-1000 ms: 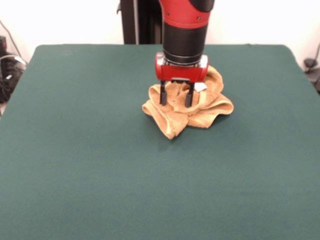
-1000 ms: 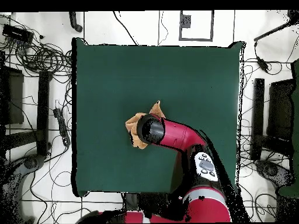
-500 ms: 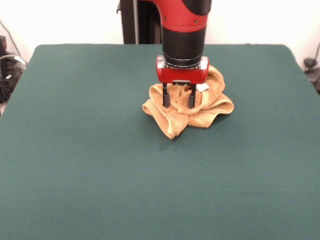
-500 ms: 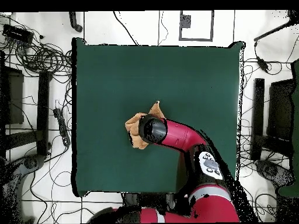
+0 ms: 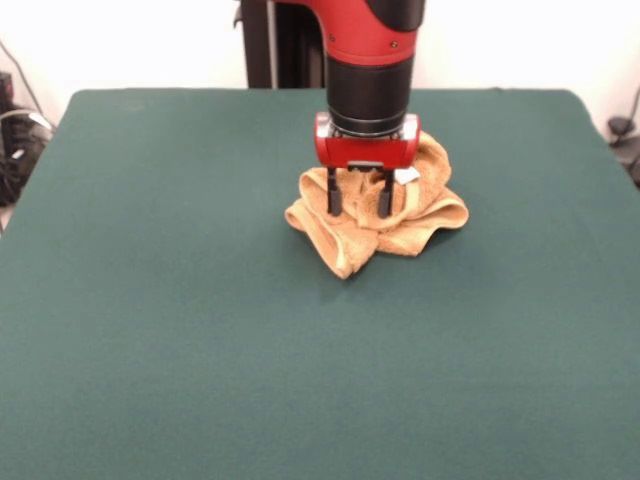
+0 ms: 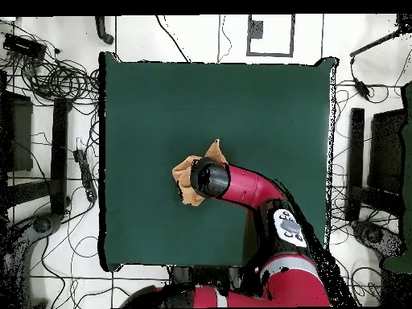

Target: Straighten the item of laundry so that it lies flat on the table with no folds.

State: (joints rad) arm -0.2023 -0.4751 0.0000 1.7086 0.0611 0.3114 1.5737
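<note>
The item of laundry [image 5: 400, 228] is a golden-orange towel, crumpled in a heap with several folds, a little beyond the middle of the green table [image 5: 180, 330]. A small white tag shows just right of the gripper. My gripper [image 5: 359, 212] hangs straight down over the heap, open, its two black fingers [image 5: 334, 196] reaching into the cloth's upper folds with a ridge of towel between them. In the overhead view the arm covers most of the towel [image 6: 187, 173]; only its left part and a corner show, and the gripper itself is hidden.
The table [image 6: 161, 105] spreads wide on every side of the towel. Cables and equipment [image 6: 48, 80] lie on the floor around it. A dark post [image 5: 270, 45] stands behind the table's far edge.
The gripper has come down slightly and shifted a little to the right in the front view, its fingers sinking further into the towel. The towel's shape is unchanged.
</note>
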